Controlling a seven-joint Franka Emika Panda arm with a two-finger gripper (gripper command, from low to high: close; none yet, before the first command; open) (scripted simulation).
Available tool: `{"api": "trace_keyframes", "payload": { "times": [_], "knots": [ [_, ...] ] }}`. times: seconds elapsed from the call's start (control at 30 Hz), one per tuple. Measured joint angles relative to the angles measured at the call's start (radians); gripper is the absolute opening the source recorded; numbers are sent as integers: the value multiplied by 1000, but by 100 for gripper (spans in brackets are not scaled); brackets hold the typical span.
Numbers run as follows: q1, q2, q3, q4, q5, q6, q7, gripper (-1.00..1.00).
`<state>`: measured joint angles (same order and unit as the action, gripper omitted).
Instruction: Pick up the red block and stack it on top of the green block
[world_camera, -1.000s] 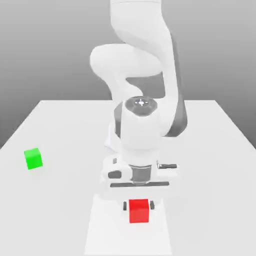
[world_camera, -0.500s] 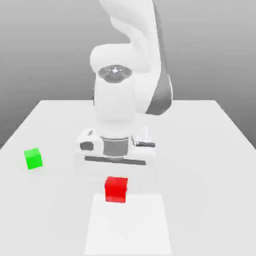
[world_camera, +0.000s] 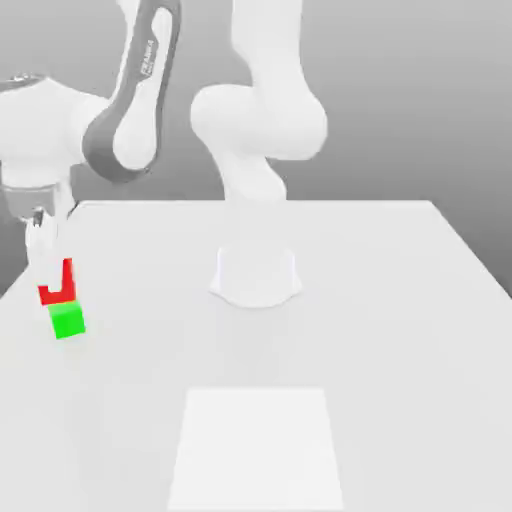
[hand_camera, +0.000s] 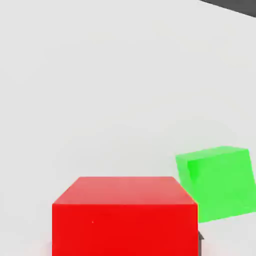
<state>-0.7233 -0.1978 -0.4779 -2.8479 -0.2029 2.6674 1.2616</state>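
Exterior view: the claw (world_camera: 52, 268) pinches the red block (world_camera: 58, 288) just above the green block (world_camera: 67, 320) near the left edge of the table (world_camera: 380, 300), seemingly lined up for stacking. Hand view: the red block (hand_camera: 125, 215) is carried close, the green block (hand_camera: 217, 182) offset beside it, so alignment looks unfinished.

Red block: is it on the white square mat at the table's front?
No, the gripper holds the red block just above the green block.

Ext cam wide, hand cam close, both on green block (world_camera: 67, 321)
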Motion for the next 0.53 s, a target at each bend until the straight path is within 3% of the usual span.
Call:
{"api": "trace_keyframes", "payload": {
  "times": [0.23, 0.47, 0.5, 0.53],
  "knots": [
    [27, 104, -44, 6, 114, 95, -68, -100],
    [44, 265, -3, 7, 350, 233, -234, -100],
    [38, 278, 7, 7, 370, 243, -248, 100],
    [38, 278, 7, 7, 370, 243, -248, 100]
  ]
}}
